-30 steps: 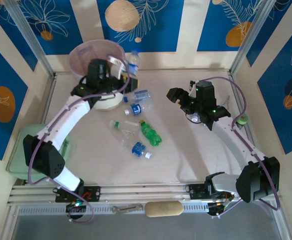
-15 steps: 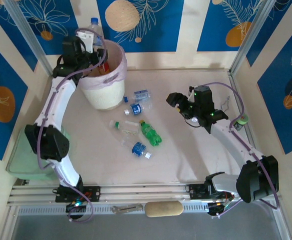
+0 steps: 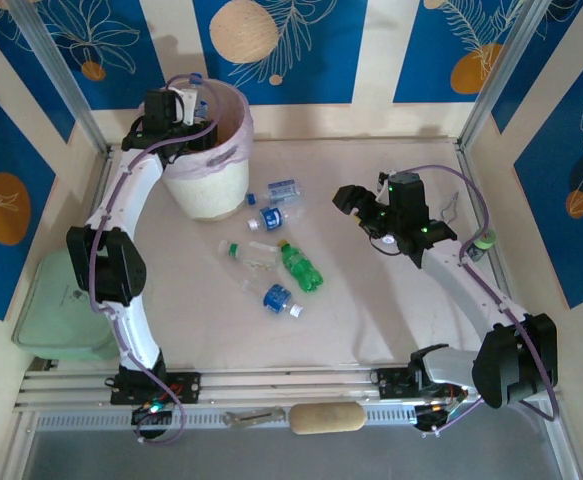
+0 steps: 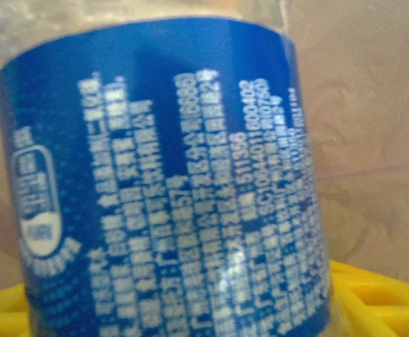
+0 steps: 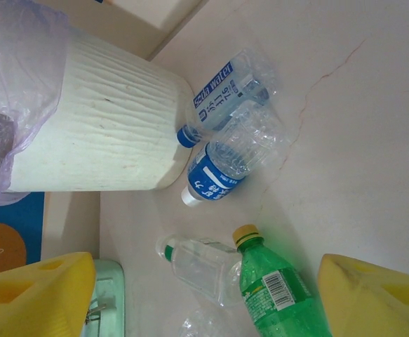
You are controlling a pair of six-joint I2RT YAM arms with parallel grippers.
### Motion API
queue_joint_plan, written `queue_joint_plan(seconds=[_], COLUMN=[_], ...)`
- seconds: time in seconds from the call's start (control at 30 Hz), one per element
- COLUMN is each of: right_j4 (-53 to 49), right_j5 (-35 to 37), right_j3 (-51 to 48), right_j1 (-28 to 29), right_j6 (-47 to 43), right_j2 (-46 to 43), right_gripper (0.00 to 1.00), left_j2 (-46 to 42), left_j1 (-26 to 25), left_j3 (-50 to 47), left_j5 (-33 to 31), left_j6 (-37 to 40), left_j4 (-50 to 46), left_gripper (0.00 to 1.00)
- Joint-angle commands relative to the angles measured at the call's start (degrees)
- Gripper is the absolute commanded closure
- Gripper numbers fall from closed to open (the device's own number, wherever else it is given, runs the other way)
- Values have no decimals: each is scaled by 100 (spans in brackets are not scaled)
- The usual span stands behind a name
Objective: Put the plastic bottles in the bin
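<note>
The left gripper is reaching over the rim of the bin, which is standing at the far left corner of the table. Its fingers are lying hidden behind the wrist in the overhead view. From the left wrist, a blue-labelled bottle is crowding the lens, with its cap and base cut off and its small print blurring. Only slivers of the yellow pads are showing at either side of it, so whether they are pressing on the bottle or standing just clear of it cannot be told. Behind the bottle, the pale bag liner is showing as a wrinkled blur. The right gripper is hovering over the middle of the table with its jaws spread wide and nothing between them. Five bottles are lying on the table. Two blue-labelled ones are lying just beside the bin. A clear green-capped bottle and a green bottle are lying close together. The fifth bottle is lying nearest the arms. In the right wrist view the green bottle is running off the lower edge.
</note>
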Motion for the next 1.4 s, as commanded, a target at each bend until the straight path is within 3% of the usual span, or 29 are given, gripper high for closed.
queue_joint_plan(seconds=[0.0, 0.37, 0.73, 0.93, 1.1, 1.37], right_j4=[-33, -185, -714, -1148, -1927, -3261], right_j5=[10, 95, -43, -313, -466, 338], right_j3=[55, 43, 277, 583, 1097, 2422], right_j1=[54, 228, 423, 723, 1189, 2155], right_j6=[44, -103, -740, -1442, -2367, -4297], right_j2=[-56, -109, 303, 896, 1601, 3117], right_gripper=[16, 16, 16, 16, 15, 15], left_j2=[58, -120, -806, -1622, -2356, -3654], left_j1=[54, 54, -7, -102, -478, -626], left_j3=[201, 192, -70, -1373, -2418, -4650], left_j5=[-66, 146, 877, 1968, 1755, 1244], left_j6=[70, -60, -457, -1397, -1452, -2379], left_j4=[-134, -213, -128, 926, 1237, 2399], left_gripper=[31, 1, 0, 0, 0, 0])
